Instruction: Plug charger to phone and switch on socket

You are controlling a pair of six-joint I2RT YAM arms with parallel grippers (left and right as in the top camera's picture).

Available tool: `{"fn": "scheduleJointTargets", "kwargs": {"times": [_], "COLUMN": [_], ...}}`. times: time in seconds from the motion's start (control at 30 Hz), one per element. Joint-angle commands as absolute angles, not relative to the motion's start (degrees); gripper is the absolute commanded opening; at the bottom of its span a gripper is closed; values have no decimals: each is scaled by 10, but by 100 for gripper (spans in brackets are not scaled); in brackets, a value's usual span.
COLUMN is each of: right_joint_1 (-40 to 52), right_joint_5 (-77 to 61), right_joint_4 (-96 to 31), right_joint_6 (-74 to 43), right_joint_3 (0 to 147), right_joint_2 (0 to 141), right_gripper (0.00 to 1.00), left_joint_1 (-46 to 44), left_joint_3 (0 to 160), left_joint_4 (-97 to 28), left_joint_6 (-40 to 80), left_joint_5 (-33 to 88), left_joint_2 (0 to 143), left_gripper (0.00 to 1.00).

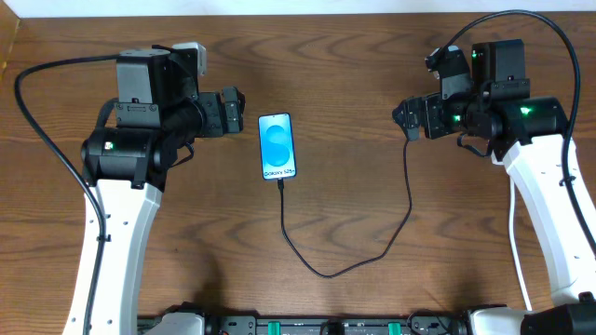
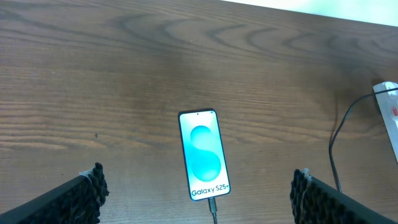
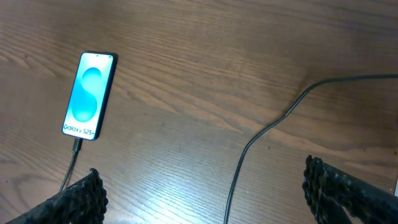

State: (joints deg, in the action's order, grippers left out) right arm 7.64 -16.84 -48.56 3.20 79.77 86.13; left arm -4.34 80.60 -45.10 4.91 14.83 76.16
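Brown wood-grain tabletop [image 1: 354,56], matte, dark streaky grain. Slim black-edged rectangular smartphone [image 1: 277,146] lies flat and screen up, left of the tabletop's middle and nearer its far edge than its near one. The glossy blue screen is lit, with a darker S-shaped blob and black "Galaxy S25+" text. Thin black charger cable [image 3: 267,131]: the small connector tip sits at the phone's bottom short edge and looks seated. The cable drops toward the near edge, bends in a smooth U, then climbs to the right side under the right arm. White plastic power strip [image 2: 390,109] with a red mark shows only as a corner at the right rim of the left wrist view; the rest is hidden.

Left gripper [image 1: 235,104]: jaws spread wide, nothing in them, just left of the phone. Its ribbed black pads [image 2: 90,186] stand well apart. Right gripper [image 1: 407,116]: jaws also wide apart and empty, over the cable's far end; pads [image 3: 93,193] have the same rough black texture.
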Motion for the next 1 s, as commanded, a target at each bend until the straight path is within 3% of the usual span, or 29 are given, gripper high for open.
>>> {"fn": "scheduleJointTargets", "kwargs": {"times": [0.0, 0.63, 0.97], "right_joint_1": [78, 74, 69], "right_joint_5": [-161, -90, -70], "right_joint_4": [-484, -440, -244], "right_joint_6": [29, 29, 31], "right_joint_3": [801, 795, 615], "right_joint_2": [848, 824, 701], "right_gripper": [99, 99, 99], "left_joint_1": [-41, -41, -42], "left_joint_3": [809, 809, 809], "left_joint_4": [-452, -452, -452], "left_joint_6": [52, 52, 52], "left_joint_5": [145, 145, 145], "left_joint_2": [760, 760, 760], "left_gripper": [95, 95, 95]}}
